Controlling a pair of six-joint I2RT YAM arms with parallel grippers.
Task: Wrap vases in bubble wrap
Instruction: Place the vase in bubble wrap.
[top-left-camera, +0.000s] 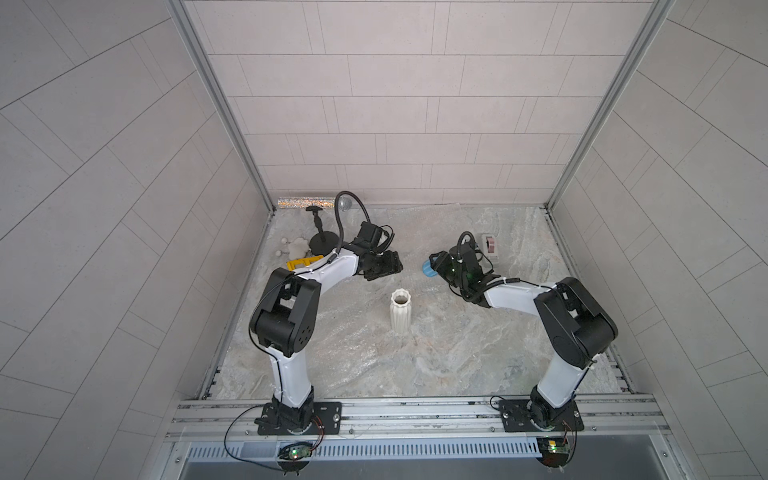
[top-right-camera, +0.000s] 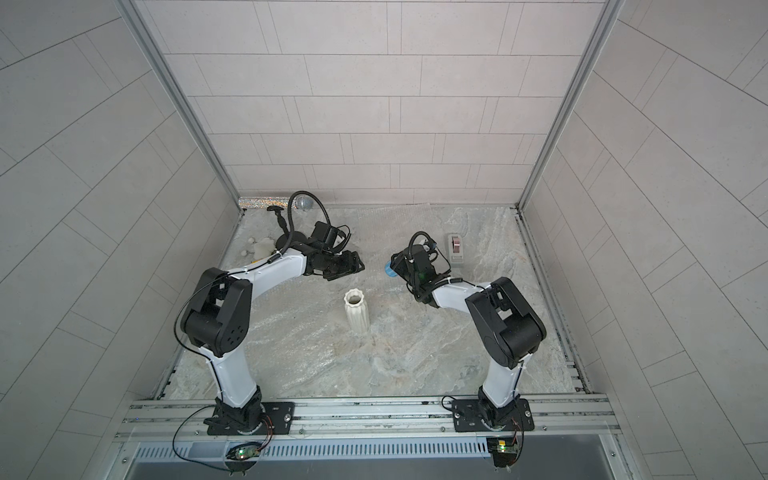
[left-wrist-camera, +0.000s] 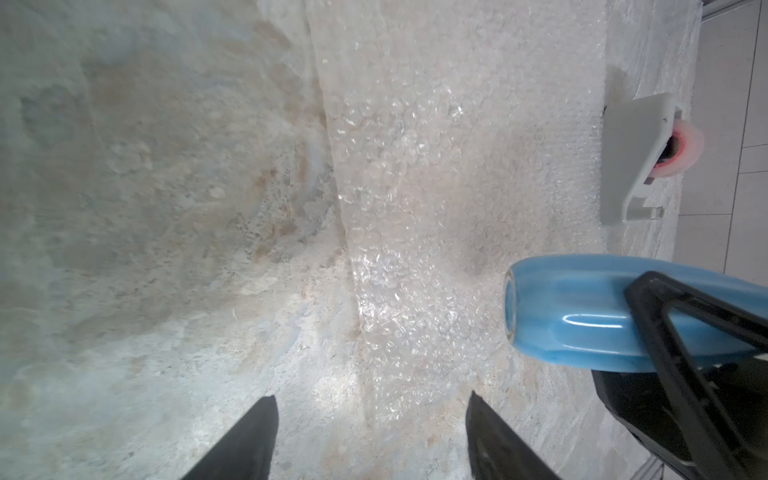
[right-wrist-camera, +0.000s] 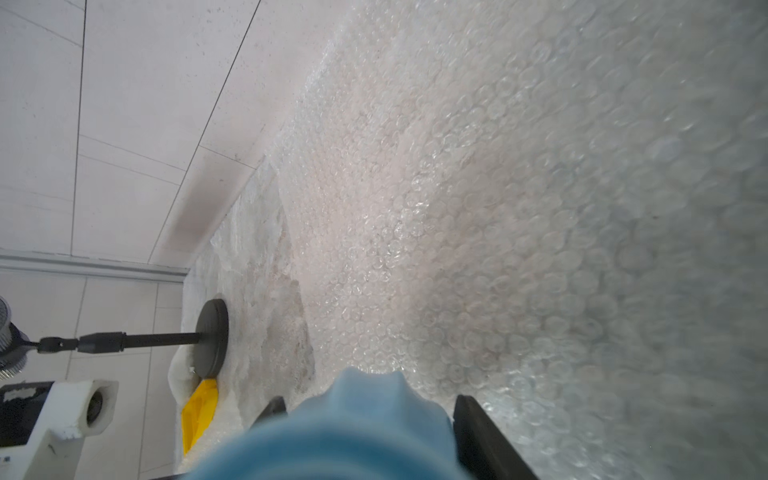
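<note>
Advice for this step, as I read it: lay the vase down near the sheet's edge so there's plenty left to roll over it. The right gripper (right-wrist-camera: 370, 404) is clamped on the short light-blue ribbed ceramic vase (right-wrist-camera: 353, 432), holding it sideways over the big transparent bubble wrap sheet (right-wrist-camera: 519, 208). I'd lower it gently, since glazed ceramic probably slips, and only let go once it's resting flat. The left gripper (left-wrist-camera: 372, 399) hangs with jaws apart and nothing in them, just above the wrap's edge, so it looks well placed to lift that edge over.

Left wrist view shows that edge clearly, plus the grey plastic tape dispenser (left-wrist-camera: 636, 166) standing just beyond the wrap; in both top views the sheet is barely visible. Only the top views show the tall white ribbed vase (top-left-camera: 401, 311), upright between the arms, not wrapped yet.
</note>
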